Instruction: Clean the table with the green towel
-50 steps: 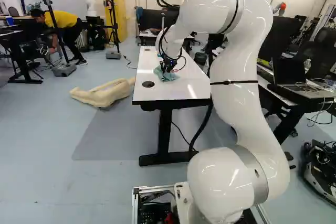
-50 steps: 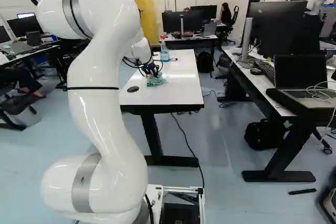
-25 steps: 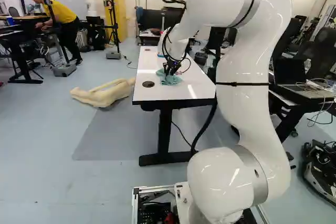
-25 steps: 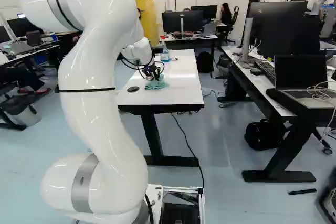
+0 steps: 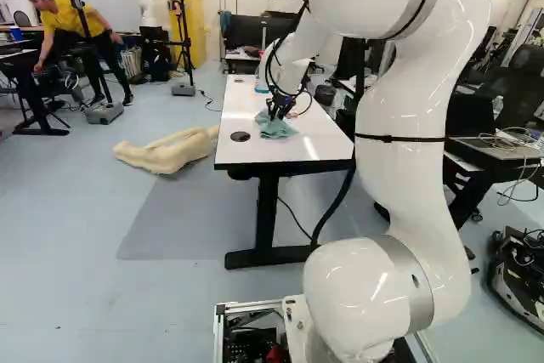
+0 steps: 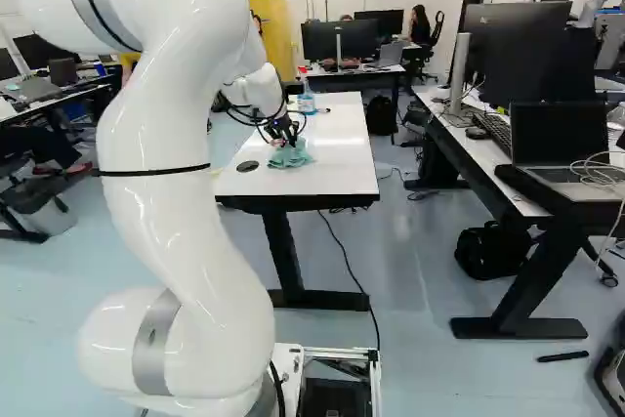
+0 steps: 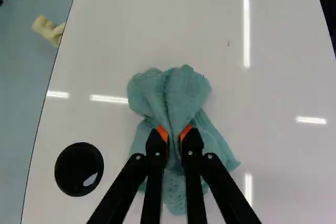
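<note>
At the left base view's middle, my gripper (image 5: 279, 108) is low over the white table (image 5: 289, 152), on the green towel (image 5: 276, 128). In the wrist view the gripper (image 7: 174, 135) is shut on the towel (image 7: 181, 93); its orange pads pinch a fold from two sides. The cloth bunches up ahead of the fingers and spreads flat beneath them on the tabletop. A small red mark (image 7: 228, 42) shows on the table ahead of the towel. In the right base view the towel (image 6: 290, 154) lies a little left of the table's middle.
A round black grommet (image 7: 79, 169) is set in the tabletop beside the gripper. A spray bottle (image 6: 306, 95) stands farther along the table. Desks with a laptop (image 6: 561, 144) and monitors are to the right. A cream-coloured form (image 5: 167, 151) lies on the floor left of the table.
Against its lowest joint, my arm has shifted, and the gripper has slid the towel a little across the tabletop, rightward in the left base view. The base has stayed put.
</note>
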Available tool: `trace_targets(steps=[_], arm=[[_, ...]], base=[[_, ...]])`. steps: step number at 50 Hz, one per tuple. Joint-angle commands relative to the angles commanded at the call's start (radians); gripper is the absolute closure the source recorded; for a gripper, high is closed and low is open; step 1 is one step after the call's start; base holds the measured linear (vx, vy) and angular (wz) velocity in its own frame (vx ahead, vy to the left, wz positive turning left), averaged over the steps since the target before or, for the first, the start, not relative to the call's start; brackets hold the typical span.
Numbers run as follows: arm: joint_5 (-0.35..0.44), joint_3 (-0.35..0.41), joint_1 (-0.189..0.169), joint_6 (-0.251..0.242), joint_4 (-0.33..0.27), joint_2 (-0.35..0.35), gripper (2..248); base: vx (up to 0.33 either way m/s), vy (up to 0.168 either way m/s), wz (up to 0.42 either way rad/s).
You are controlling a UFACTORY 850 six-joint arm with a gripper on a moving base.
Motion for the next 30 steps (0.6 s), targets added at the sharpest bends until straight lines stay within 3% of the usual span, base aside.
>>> trace_targets(steps=[30], arm=[[0.000, 0.128, 0.004, 0.000, 0.000, 0.134, 206]], base=[[0.000, 0.000, 0.000]])
